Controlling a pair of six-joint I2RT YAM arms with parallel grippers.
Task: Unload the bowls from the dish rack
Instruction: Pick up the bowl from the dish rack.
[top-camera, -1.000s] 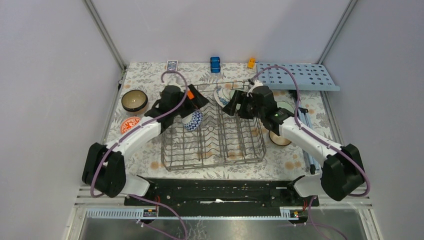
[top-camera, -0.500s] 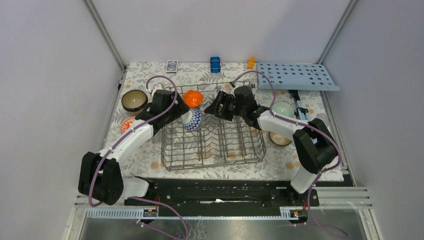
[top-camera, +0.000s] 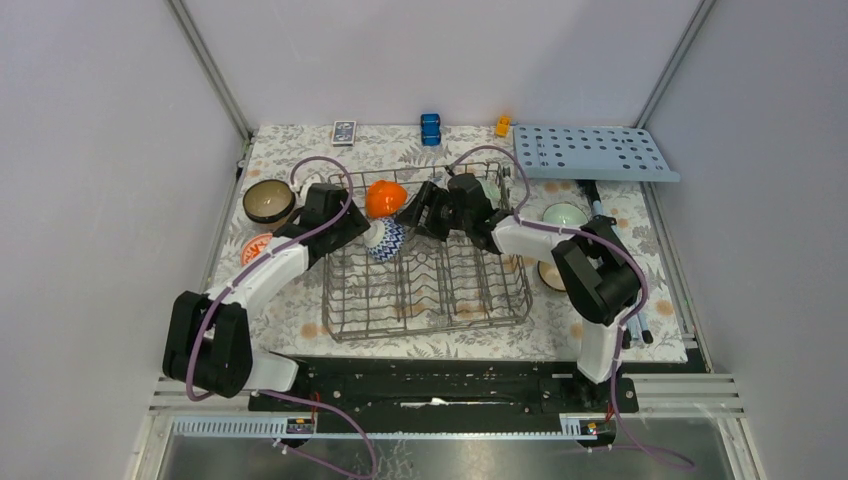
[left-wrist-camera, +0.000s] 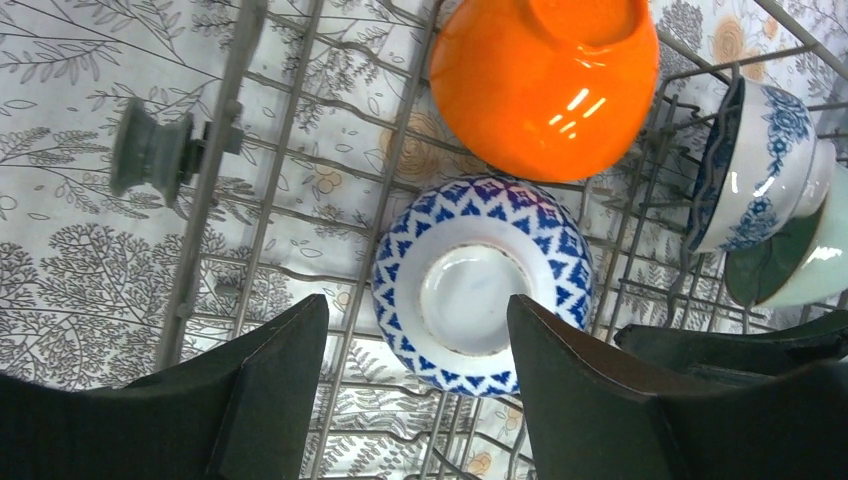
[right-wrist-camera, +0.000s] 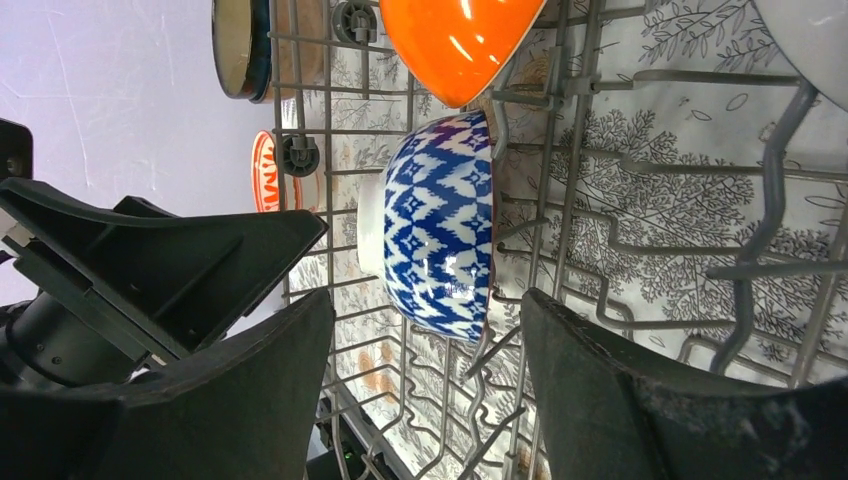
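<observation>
**Two arms, one bowl.** The grey wire dish rack (top-camera: 425, 275) filled the centre of the overhead view on the floral-print table (top-camera: 300, 310), with bowls standing on edge among the tines at its upper end. Both arms reached in from opposite sides.

The left gripper (left-wrist-camera: 415, 305) hung with jaws parted and empty, the blue-and-white zigzag bowl (left-wrist-camera: 482, 285) framed between its fingers but untouched. The right gripper (right-wrist-camera: 428, 300), likewise spread and holding nothing, faced the same bowl side-on.

The orange bowl (left-wrist-camera: 545, 85) leaned just above it in the left wrist view, close enough that contact could not be ruled out. Outside the rack sat a dark brown bowl (top-camera: 268, 200) and a red-and-white bowl (top-camera: 252, 243) at left, and a pale green bowl (top-camera: 565, 214) at right.

With both grippers converging on one bowl, they risked colliding, knocking the orange bowl loose, or snagging a finger on the wire.
</observation>
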